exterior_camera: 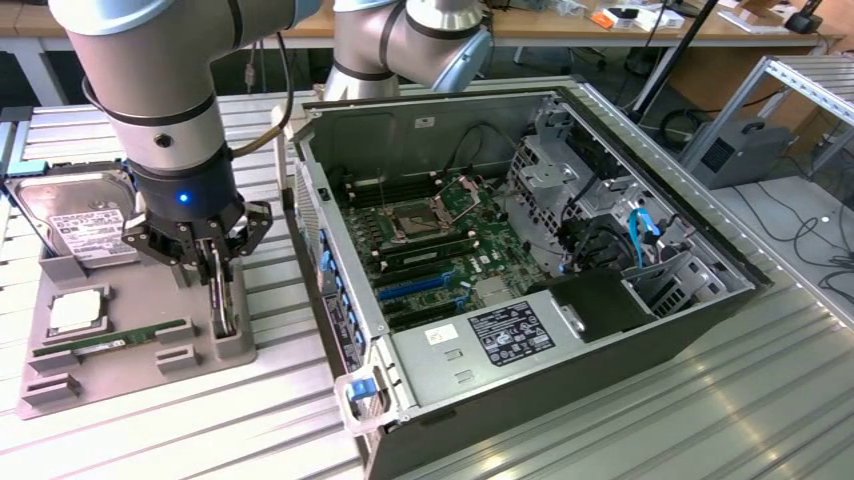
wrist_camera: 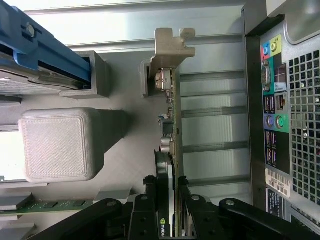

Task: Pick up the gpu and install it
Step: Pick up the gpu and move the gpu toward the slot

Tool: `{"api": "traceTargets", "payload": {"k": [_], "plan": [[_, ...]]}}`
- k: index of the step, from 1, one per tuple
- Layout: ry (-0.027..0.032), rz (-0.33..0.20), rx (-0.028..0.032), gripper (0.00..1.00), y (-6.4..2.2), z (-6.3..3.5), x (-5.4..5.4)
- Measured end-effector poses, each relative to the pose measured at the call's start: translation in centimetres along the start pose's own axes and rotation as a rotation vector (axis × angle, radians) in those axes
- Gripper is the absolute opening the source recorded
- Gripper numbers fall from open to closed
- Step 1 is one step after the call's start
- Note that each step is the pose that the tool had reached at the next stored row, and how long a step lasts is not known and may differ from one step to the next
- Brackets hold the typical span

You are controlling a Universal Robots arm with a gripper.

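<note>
- The gpu stood on edge in a slot of the grey tray, at the tray's edge nearest the case.
- Its long axis ran parallel to the case's rear panel, with the silver bracket at the end by the hard drive.
- The gripper was closed on the gpu, one finger against each face, at the fan end.
- A strip of bare worktop lay between the gpu and the case.
- The memory stick lay on the tray's side away from the case.
</note>
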State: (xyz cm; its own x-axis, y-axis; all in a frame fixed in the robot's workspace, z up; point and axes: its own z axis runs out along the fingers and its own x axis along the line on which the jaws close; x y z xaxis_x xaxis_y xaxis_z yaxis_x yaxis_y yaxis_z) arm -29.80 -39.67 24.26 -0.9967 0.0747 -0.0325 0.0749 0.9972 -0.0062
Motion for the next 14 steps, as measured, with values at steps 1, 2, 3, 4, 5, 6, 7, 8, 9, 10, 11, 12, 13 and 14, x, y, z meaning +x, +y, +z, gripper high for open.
{"api": "traceTargets", "payload": {"k": [1,2,3,4,5,6,7,8,9,10,11,12,13,14], "plan": [[0.0000,0.000,0.0000,0.27,0.00,0.00,0.00],[-0.0001,0.000,-0.0006,0.27,0.00,0.00,0.00],[-0.0001,0.000,-0.0013,0.27,0.00,-0.01,0.00],[-0.0002,0.000,-0.0020,0.27,0.01,-0.02,0.00],[0.0000,0.000,-0.0020,0.27,0.00,-0.06,0.00],[0.0000,0.000,-0.0021,0.27,0.00,-0.09,-0.01],[0.0000,0.000,-0.0021,0.27,0.00,-0.12,-0.01],[0.0002,0.000,-0.0020,0.27,0.00,-0.18,-0.01],[0.0002,0.000,-0.0020,0.27,0.00,-0.26,-0.01],[0.0001,0.000,-0.0021,0.27,0.00,-0.32,-0.01],[0.0000,0.000,-0.0021,0.27,0.00,-0.38,-0.01],[0.0001,0.000,-0.0020,0.27,0.00,-0.43,-0.02],[0.0001,0.000,-0.0020,0.27,0.00,-0.48,-0.02],[0.0001,0.000,-0.0020,0.27,0.00,-0.50,-0.02]]}}
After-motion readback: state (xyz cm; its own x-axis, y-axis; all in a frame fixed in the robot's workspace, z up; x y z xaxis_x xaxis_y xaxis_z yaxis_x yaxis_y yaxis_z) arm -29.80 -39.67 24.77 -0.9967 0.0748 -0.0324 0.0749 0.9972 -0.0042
